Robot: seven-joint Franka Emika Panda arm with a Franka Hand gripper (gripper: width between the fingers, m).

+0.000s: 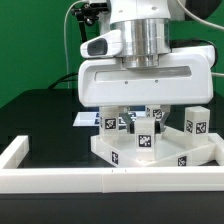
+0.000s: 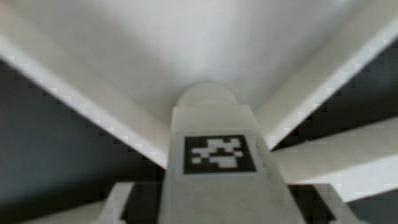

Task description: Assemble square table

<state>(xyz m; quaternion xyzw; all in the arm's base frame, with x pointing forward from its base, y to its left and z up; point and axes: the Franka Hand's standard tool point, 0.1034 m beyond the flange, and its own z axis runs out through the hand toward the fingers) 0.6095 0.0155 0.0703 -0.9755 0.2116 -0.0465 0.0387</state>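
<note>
gripper low over tabletop, clenched on tagged leg block; another leg block upright on exterior view's right

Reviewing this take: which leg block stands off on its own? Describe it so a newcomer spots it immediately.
Find the white square tabletop lying beneath the robot's hand in the exterior view. At its far corner on the exterior view's right stands a leg block. Unlike the other tagged blocks clustered under the hand, it stands apart, upright, tag showing.
</note>
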